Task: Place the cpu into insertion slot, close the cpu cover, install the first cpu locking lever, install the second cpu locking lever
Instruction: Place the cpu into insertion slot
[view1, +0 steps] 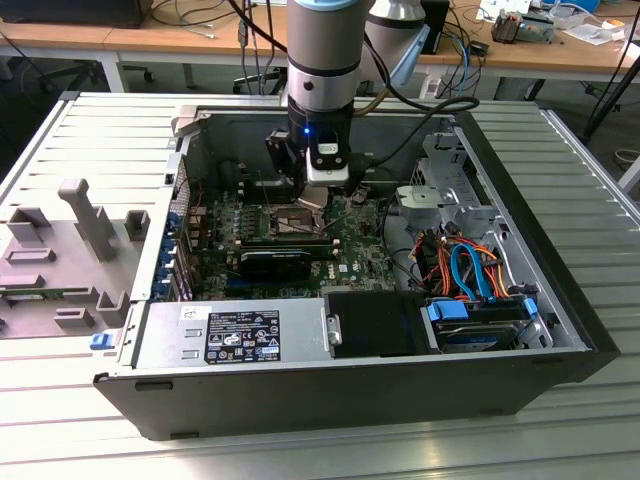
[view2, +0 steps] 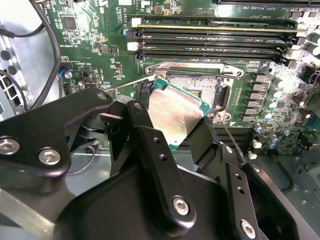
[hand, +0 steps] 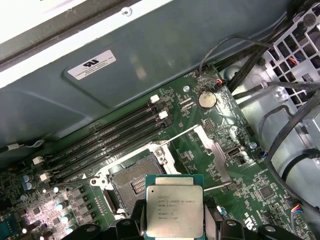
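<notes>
cpu is gripped by its edges between the gripper fingers. It's held tilted just above the insertion slot, not seated, with one corner overhanging the slot's silvery frame. Slot is open: cpu cover looks swung up beside it, and both locking levers look released.

Risks, my read:
- Going down tilted or offset would land a corner on the slot's contacts and bend them.
- Wrong orientation would do the same.
- A slip in the grasp would drop the chip onto the slot.
- One lever runs close to a finger in the second wrist view and could snag.

Around: memory sticks just beside the slot, coin cell and cable bundle further off, case wall near the sticks. I see nothing lying between cpu and slot.
</notes>
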